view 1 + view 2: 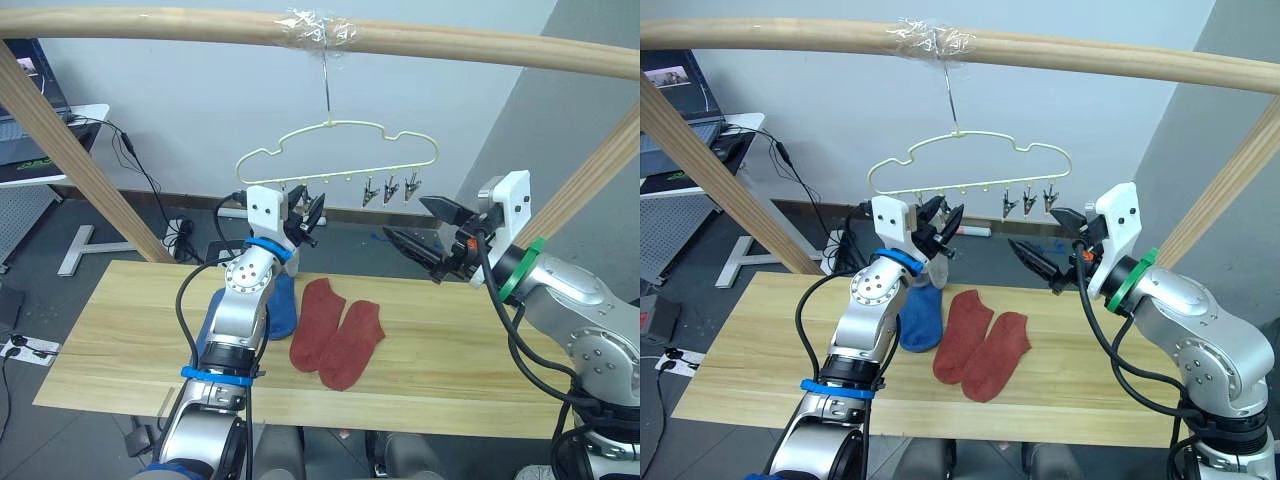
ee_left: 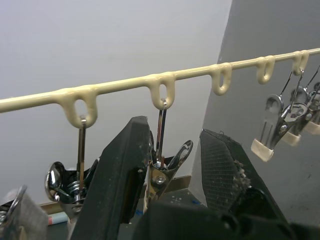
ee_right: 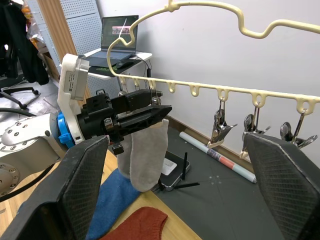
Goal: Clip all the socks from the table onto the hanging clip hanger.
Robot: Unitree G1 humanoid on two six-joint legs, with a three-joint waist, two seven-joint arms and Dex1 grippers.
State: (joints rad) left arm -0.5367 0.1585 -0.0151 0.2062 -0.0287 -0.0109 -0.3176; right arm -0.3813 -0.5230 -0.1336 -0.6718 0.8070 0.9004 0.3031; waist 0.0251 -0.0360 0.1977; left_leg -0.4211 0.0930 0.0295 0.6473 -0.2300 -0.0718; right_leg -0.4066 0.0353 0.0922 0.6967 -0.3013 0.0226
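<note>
Left gripper (image 2: 170,165), jaws spread around a clip (image 2: 161,170) on the clip hanger (image 1: 335,128); right gripper (image 1: 1045,250) gapes empty. Squeezing the clip wide before feeding in fabric seems wise. Two red socks (image 1: 338,333) lie on the table (image 1: 450,350); the right wrist view reveals a grey sock (image 3: 147,155) hanging.

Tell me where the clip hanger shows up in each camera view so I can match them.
Left eye view: clip hanger hangs upper centre, under the pole.
Right eye view: upper centre again.
Left wrist view: its looped bar crosses close up.
Right wrist view: wavy top and looped bar.
Shared landmark: three free clips at one end.
</note>
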